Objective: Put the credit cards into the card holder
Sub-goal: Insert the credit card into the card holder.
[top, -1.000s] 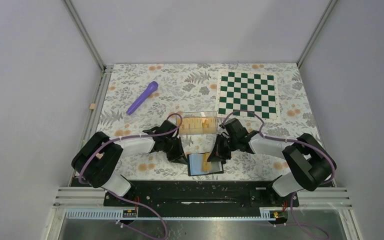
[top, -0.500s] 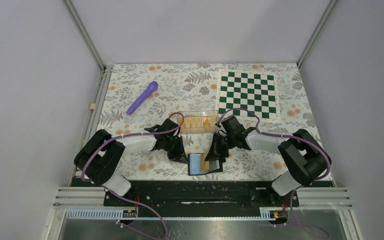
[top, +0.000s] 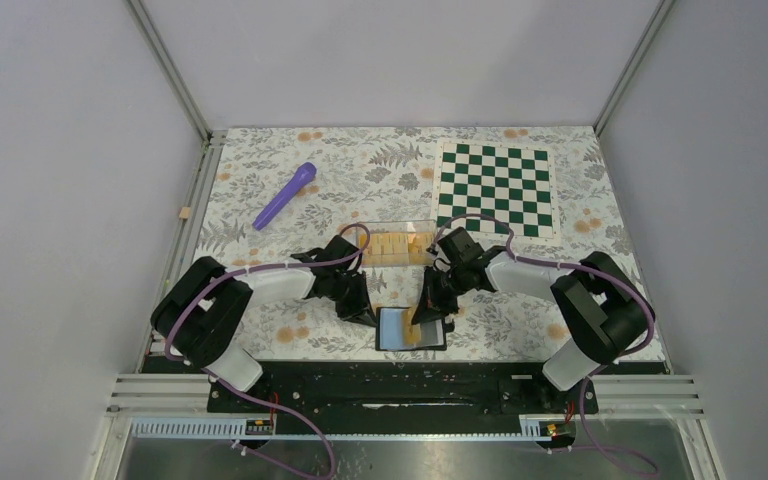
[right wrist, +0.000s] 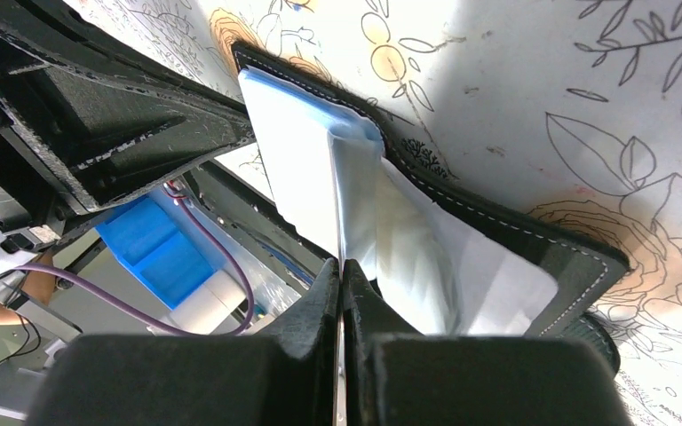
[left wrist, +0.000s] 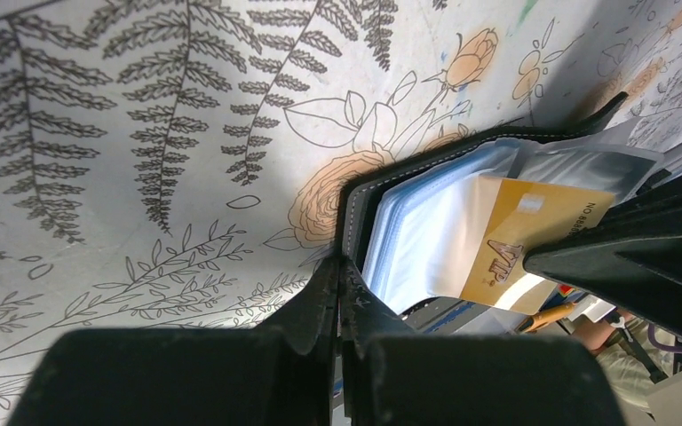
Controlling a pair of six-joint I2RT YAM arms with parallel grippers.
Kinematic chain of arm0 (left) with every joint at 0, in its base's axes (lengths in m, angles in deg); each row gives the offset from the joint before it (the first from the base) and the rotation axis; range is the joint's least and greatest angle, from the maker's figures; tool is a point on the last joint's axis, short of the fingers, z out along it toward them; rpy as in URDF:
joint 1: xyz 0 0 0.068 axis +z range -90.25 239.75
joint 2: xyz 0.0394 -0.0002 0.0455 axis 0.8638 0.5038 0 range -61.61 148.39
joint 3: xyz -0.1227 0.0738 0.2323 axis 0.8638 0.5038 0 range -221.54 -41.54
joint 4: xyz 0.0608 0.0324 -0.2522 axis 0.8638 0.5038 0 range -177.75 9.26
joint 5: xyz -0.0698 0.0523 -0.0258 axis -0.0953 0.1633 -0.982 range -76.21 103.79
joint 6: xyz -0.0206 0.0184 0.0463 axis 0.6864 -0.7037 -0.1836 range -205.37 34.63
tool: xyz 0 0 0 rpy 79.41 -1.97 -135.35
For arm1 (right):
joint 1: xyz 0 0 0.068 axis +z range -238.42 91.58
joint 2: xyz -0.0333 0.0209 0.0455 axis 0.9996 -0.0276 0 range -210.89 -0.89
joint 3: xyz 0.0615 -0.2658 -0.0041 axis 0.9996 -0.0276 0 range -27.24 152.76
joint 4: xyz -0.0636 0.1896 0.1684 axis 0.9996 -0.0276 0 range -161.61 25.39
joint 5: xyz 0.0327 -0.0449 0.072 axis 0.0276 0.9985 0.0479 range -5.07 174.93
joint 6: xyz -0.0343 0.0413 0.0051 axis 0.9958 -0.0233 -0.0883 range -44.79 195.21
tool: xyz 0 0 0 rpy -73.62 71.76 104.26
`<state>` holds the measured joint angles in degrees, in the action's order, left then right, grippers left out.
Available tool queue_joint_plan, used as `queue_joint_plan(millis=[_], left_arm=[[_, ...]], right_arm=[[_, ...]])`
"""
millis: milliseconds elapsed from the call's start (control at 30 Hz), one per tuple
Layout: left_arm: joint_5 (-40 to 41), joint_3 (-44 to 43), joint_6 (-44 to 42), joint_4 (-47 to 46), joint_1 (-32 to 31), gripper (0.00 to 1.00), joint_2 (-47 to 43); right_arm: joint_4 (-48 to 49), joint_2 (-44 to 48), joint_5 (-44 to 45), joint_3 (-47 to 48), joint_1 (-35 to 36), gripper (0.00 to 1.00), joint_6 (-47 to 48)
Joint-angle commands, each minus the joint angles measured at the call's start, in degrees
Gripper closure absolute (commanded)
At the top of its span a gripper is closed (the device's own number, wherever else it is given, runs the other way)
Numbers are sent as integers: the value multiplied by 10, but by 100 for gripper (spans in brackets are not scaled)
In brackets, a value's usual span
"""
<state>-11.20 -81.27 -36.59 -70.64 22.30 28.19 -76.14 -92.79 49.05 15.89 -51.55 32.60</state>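
Note:
The card holder (top: pixel 396 328) lies open near the table's front edge, its black cover (left wrist: pixel 360 190) around glossy grey-blue pockets. My left gripper (top: pixel 369 314) is shut on the holder's left edge (left wrist: pixel 342 264). My right gripper (top: pixel 428 310) is shut on a yellow credit card (top: pixel 417 331) marked VIP (left wrist: pixel 519 238), whose leading end lies under a clear pocket sleeve. In the right wrist view the fingers (right wrist: pixel 342 266) pinch the card edge-on over the holder (right wrist: pixel 533 238). More credit cards (top: pixel 392 248) sit in a row just behind the grippers.
The row of cards lies in a clear plastic box (top: pixel 400 228). A purple marker-like object (top: pixel 285 195) lies at the back left. A green-and-white chessboard (top: pixel 493 187) is at the back right. The two arms crowd the holder from both sides.
My right gripper has barely moved over the holder, keeping the card across the pockets. The left gripper has kept its hold and barely moved.

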Motion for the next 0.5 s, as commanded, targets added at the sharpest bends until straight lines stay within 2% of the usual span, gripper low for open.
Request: queue_joint_plan(millis=[0, 467], left_arm=[[31, -10, -17, 1, 1, 100, 16], [30, -18, -18, 10, 0, 100, 11]], right_arm=[[-34, 2, -10, 8, 8, 100, 13], [-9, -28, -4, 19, 11, 100, 0]])
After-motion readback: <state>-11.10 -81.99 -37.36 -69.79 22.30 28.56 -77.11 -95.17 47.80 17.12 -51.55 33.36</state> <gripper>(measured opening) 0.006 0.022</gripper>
